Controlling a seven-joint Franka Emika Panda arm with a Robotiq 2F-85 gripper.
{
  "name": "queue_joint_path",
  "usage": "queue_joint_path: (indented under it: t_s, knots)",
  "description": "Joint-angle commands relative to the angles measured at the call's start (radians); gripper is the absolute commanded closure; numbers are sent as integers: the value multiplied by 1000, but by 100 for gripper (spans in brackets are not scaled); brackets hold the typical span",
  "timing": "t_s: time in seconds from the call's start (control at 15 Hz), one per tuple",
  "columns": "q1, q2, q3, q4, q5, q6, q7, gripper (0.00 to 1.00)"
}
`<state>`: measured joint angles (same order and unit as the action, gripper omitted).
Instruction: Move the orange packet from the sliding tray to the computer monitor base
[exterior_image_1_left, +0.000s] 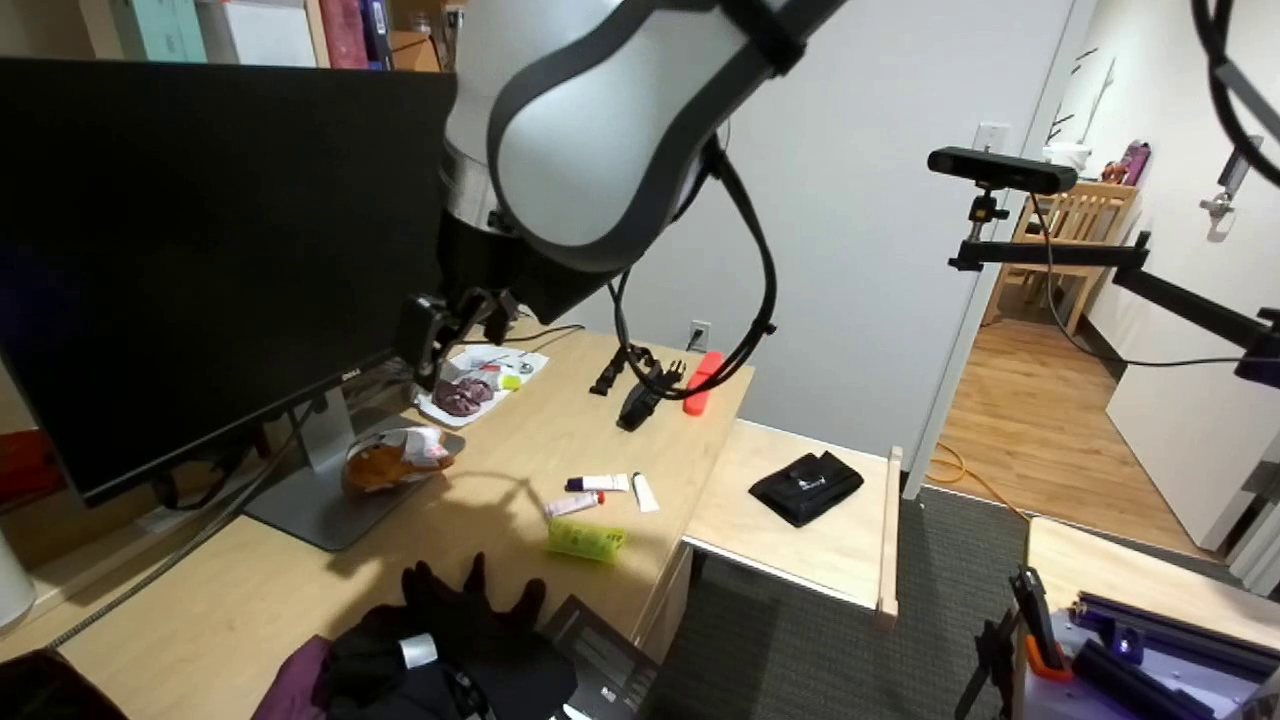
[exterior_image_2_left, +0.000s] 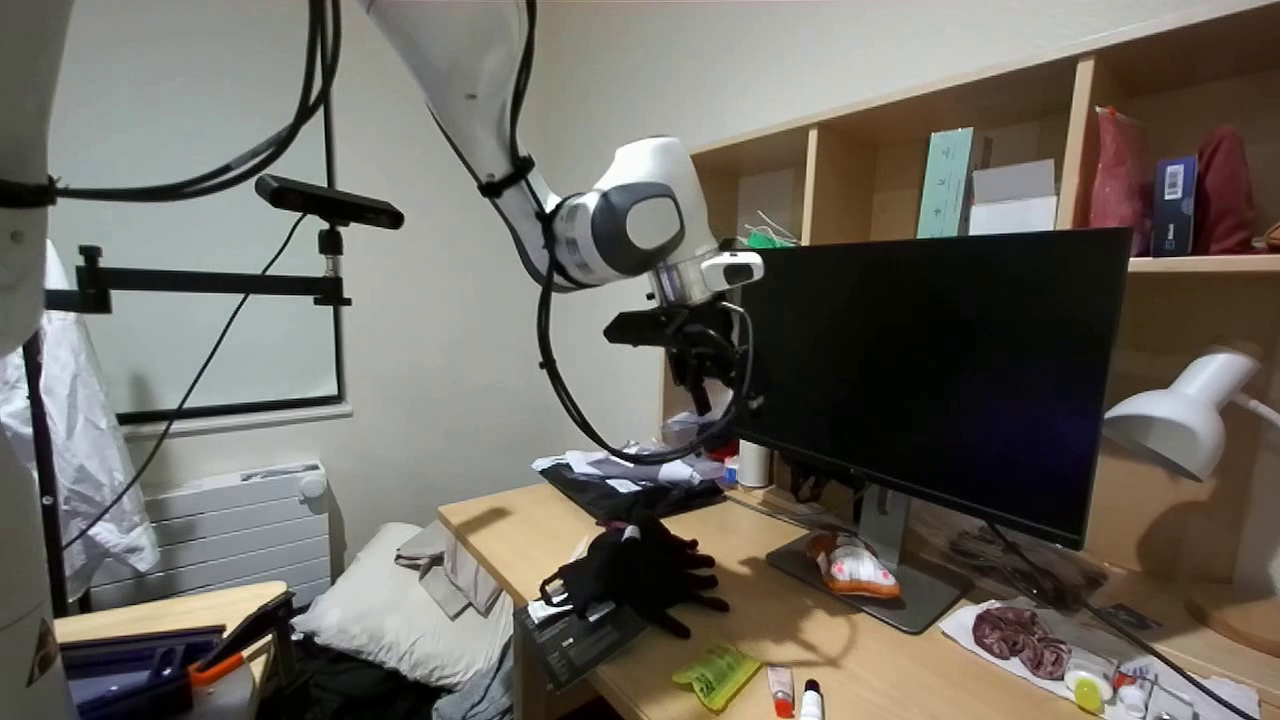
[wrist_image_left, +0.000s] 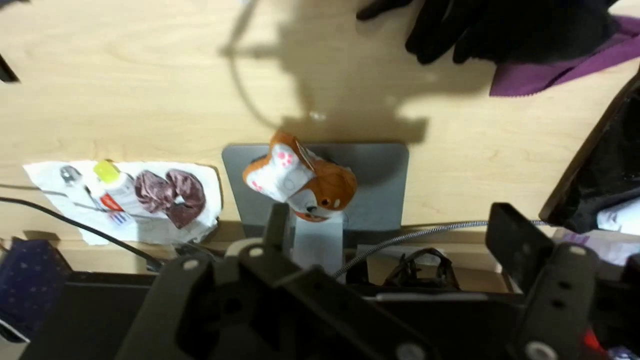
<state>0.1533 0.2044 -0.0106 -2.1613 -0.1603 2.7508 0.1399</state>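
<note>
The orange packet, a small orange-and-white pouch with an animal face, lies on the grey monitor base (exterior_image_1_left: 310, 510) in both exterior views (exterior_image_1_left: 385, 462) (exterior_image_2_left: 855, 567). In the wrist view the packet (wrist_image_left: 327, 187) rests on the left half of the base (wrist_image_left: 385, 175), by the stand's foot. My gripper (wrist_image_left: 392, 220) is open with nothing between its fingers. It hangs well above the desk near the monitor's screen, apart from the packet, in both exterior views (exterior_image_1_left: 460, 335) (exterior_image_2_left: 715, 395). The sliding tray (exterior_image_1_left: 725, 520) is pulled out and carries a black pouch (exterior_image_1_left: 806, 488).
The large monitor (exterior_image_2_left: 930, 370) stands close to my gripper. Black gloves (exterior_image_2_left: 640, 570), a yellow packet (exterior_image_1_left: 586, 540) and small tubes (exterior_image_1_left: 598, 483) lie on the desk. A white sheet (wrist_image_left: 150, 220) holds a scrunchie and small items. Black straps (exterior_image_1_left: 645, 400) and a red case (exterior_image_1_left: 703, 383) lie farther along.
</note>
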Motion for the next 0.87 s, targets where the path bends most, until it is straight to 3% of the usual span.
queue_joint_path:
  t_s: [0.0, 0.13, 0.4, 0.47, 0.53, 0.8]
  knots:
    - [39, -149, -6, -60, -108, -253, 156, 0]
    - [28, -185, 31, -47, -93, -399, 178, 0]
    - [12, -214, 76, -28, -32, -583, 138, 0]
    - [8, -211, 80, -28, 7, -584, 86, 0]
    - [6, -202, 83, -26, -42, -552, 137, 0]
    - [4, -201, 88, -26, -39, -554, 135, 0]
